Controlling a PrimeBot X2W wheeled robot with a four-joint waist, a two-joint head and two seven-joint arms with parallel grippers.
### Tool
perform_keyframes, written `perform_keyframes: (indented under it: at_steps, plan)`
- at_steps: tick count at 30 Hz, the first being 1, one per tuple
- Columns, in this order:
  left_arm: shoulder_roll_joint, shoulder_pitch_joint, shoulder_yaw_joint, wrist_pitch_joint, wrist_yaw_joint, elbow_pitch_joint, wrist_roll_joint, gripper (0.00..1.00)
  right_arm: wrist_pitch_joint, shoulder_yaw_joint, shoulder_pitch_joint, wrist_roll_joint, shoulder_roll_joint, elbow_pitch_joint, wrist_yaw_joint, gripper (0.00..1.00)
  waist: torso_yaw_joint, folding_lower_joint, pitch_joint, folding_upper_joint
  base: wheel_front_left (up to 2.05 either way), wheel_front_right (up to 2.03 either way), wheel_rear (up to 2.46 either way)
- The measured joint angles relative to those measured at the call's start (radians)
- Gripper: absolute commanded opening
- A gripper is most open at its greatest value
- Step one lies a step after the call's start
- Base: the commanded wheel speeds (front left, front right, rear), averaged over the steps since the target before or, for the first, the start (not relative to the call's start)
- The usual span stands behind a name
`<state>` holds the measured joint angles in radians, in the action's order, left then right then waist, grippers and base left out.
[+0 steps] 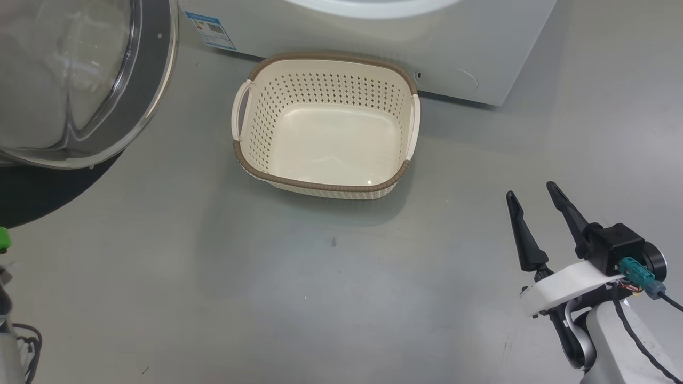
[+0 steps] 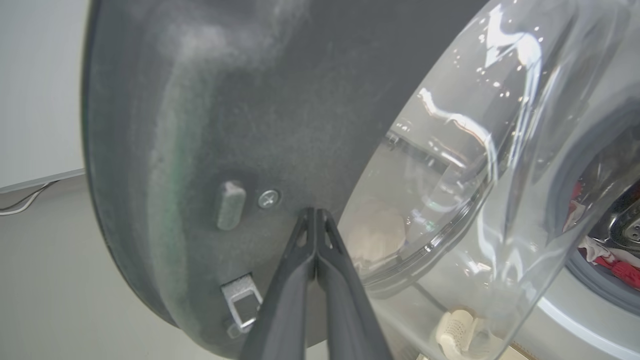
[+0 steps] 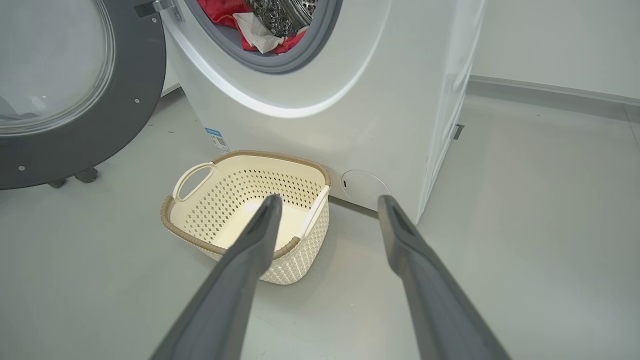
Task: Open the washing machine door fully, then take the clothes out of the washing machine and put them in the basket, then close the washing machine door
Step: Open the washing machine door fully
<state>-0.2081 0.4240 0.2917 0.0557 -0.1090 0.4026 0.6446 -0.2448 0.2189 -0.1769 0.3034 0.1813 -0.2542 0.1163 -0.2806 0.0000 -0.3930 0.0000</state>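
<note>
The washing machine point(image 3: 375, 100) stands with its door point(image 3: 75, 100) swung open to the left. Red and white clothes point(image 3: 225, 12) lie in the drum mouth, and the left wrist view catches them through the glass point(image 2: 620, 270). The cream basket point(image 1: 331, 56) sits empty on the floor right in front of the machine point(image 1: 373, 32). My left gripper point(image 2: 315, 210) is shut with nothing in it, its tips at the grey inner face of the door point(image 2: 225, 100), beside the glass bowl point(image 2: 475, 175). My right gripper point(image 1: 530, 190) hangs open and empty, to the right of the basket point(image 3: 270, 156) and nearer to me.
The open door point(image 1: 80, 80) overhangs the floor at upper left. A metal latch hook point(image 2: 242, 300) sticks out of the door's edge. A round service cover point(image 3: 362, 187) sits low on the machine's front. A cable point(image 2: 25, 200) runs along the wall base. Grey floor lies to the right.
</note>
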Motion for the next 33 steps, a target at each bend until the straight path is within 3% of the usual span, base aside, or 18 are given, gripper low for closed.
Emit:
perform_keyframes:
  at_steps: [13, 25, 33]
  plan:
    - [-0.005, 0.039, -0.006, 0.037, -0.002, 0.072, -0.004, 0.00, 0.002, -0.003, 0.000, -0.001, 0.012, -0.012, 0.000, 1.00, -0.003, 0.0000, -0.004, 0.0000, 0.00, 0.00, 0.00]
    - [-0.005, 0.037, -0.066, 0.070, 0.002, 0.103, -0.053, 0.00, 0.002, 0.012, 0.000, 0.004, -0.021, -0.038, 0.006, 1.00, 0.002, 0.0000, 0.055, 0.0000, 0.00, 0.00, 0.00]
    - [-0.013, 0.023, -0.165, 0.078, 0.046, 0.096, -0.135, 0.00, 0.000, 0.015, 0.000, 0.017, -0.053, -0.068, 0.006, 1.00, 0.021, 0.0000, 0.116, 0.0000, 0.00, 0.00, 0.00]
